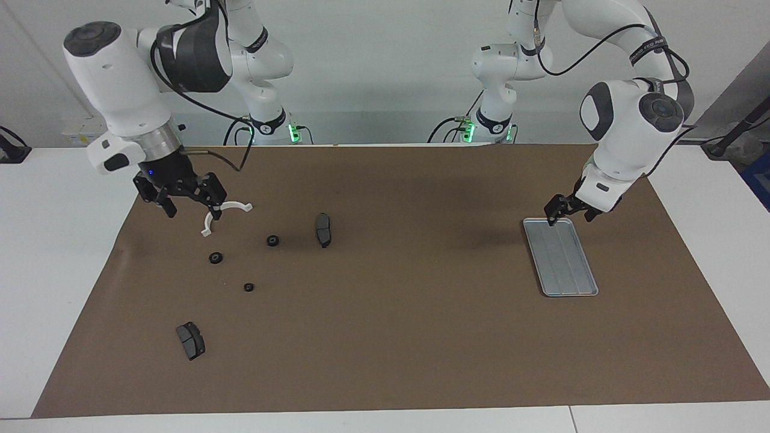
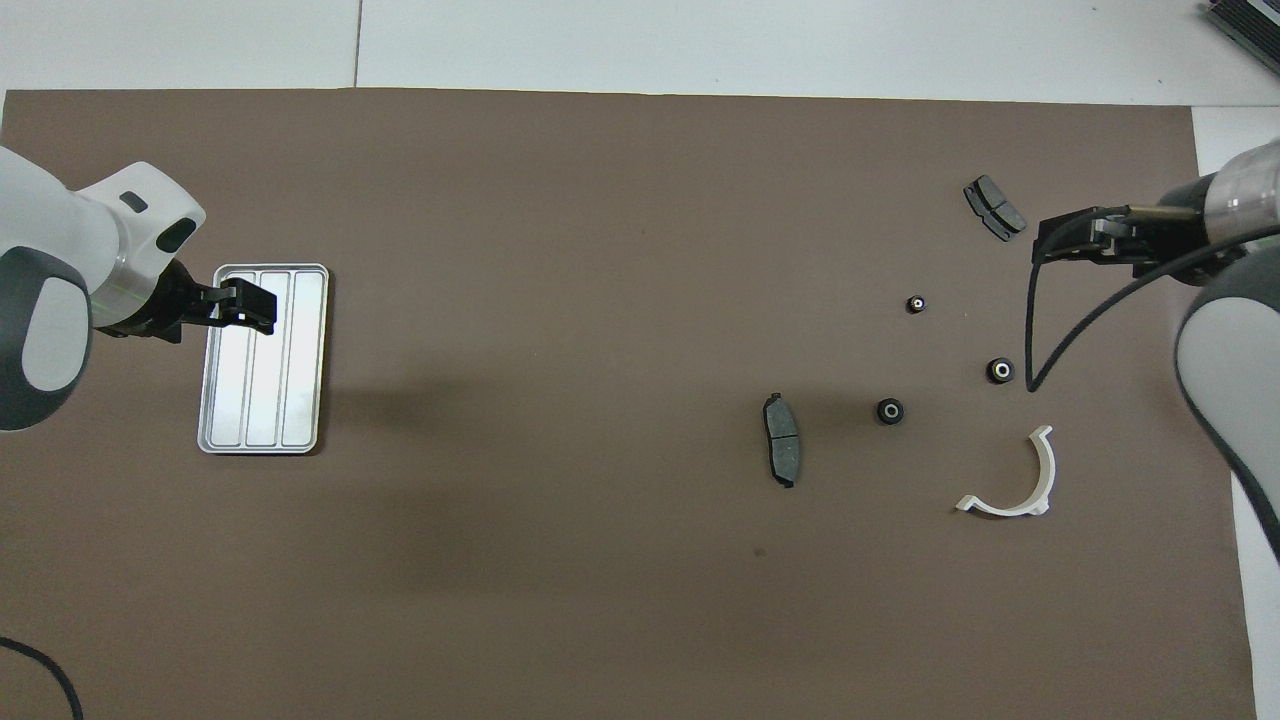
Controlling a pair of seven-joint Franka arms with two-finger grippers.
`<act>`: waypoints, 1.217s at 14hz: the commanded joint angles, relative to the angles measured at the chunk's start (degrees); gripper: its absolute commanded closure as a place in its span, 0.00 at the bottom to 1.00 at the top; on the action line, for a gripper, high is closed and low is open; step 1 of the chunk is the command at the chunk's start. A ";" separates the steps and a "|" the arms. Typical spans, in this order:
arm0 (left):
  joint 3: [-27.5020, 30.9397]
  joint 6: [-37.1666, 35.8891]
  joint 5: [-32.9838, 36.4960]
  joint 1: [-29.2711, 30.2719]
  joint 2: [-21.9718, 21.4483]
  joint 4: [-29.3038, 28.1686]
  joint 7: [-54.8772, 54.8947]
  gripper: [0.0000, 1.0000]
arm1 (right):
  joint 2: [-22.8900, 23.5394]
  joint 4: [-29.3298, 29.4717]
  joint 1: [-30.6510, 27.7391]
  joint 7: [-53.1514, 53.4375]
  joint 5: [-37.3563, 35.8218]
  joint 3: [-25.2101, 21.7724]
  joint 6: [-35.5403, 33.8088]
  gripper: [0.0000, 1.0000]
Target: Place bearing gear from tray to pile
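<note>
A: So, how far along is this looking? The flat silver-grey ridged metal tray [image 1: 560,257] is lying toward the left arm's end of the brown mat [image 1: 397,337], and nothing is showing on its ridges in either view.

B: Agreed, it is sitting bare. Three small black round bearing gears are resting among the pile at the right arm's end: one [image 1: 272,240] beside the dark grey curved brake-pad piece [image 1: 323,230], another [image 1: 216,258] just farther from the robots than the white half-ring bracket [image 1: 225,212], and the smallest [image 1: 248,287] farther out again. A second dark brake-pad piece [image 1: 190,340] is lying farthest from the robots.

A: Then, judging by that, the moving looks finished, or nearly so.

B: That is the reading, since no gear is waiting on the tray. What are the claws doing?

A: The right gripper [image 1: 183,195] is hanging raised over the pile, its fingers spread apart and carrying nothing. The left gripper [image 1: 566,207] is hovering above the tray, fingers also apart, also carrying nothing.

B: Any writing readable?

A: Hardly. Black bands with white lettering are wrapping both arms, but the letters are too small to make out.
</note>
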 commanded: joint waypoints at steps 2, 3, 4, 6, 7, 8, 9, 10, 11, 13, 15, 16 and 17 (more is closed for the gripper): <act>-0.46 -0.18 -0.16 1.10 -1.99 0.44 0.89 0.00 | -3.28 -0.68 -2.13 1.09 -2.35 1.11 -4.82 0.00; -0.46 -0.70 -0.16 1.10 -3.75 0.44 0.89 0.00 | -3.63 -0.95 -2.13 1.00 -2.35 1.29 -6.40 0.00; -0.55 -1.84 -0.16 1.10 -5.77 0.44 0.80 0.00 | -3.98 -1.21 -1.78 1.09 -2.35 1.29 -7.81 0.00; -0.64 -4.30 -0.16 1.01 -9.55 0.97 0.71 0.00 | -3.99 -0.95 -1.60 0.92 -2.44 1.20 -8.79 0.00; -0.81 -5.79 -0.24 1.01 -11.04 1.23 0.62 0.00 | -3.81 -0.60 -1.52 0.83 -2.53 1.29 -8.97 0.00; -0.99 -7.46 -0.25 1.01 -11.84 2.45 0.45 0.00 | -3.73 -0.51 -1.43 0.83 -2.79 1.38 -9.06 0.00; -1.08 -9.30 -0.25 0.66 -11.85 4.55 0.19 0.00 | -3.64 -0.16 -1.34 0.74 -3.49 1.47 -9.23 0.00; -1.08 -11.76 -0.25 0.49 -11.59 8.14 0.27 0.00 | -3.46 0.62 -1.08 0.91 -3.93 1.90 -9.93 0.00; -1.08 -13.18 -0.42 0.40 -11.06 10.96 0.36 0.00 | -3.46 0.55 -0.47 0.92 -4.11 2.17 -10.02 0.00; -0.91 -13.89 -2.00 0.40 -10.53 14.23 0.27 0.00 | -3.55 0.46 -0.11 1.00 -4.29 2.26 -10.29 0.00; -0.90 -13.98 -2.18 0.66 -10.01 14.24 0.10 0.00 | -3.81 -0.07 -0.11 0.92 -4.11 2.43 -10.55 0.00; -0.90 -13.98 -2.18 0.57 -10.00 14.16 0.27 0.00 | -3.90 -0.07 -0.11 0.92 -4.02 2.43 -11.16 0.00; -0.90 -13.98 -2.18 0.57 -10.00 14.24 0.27 0.00 | -3.99 -0.16 -0.11 0.92 -3.85 2.43 -11.25 0.00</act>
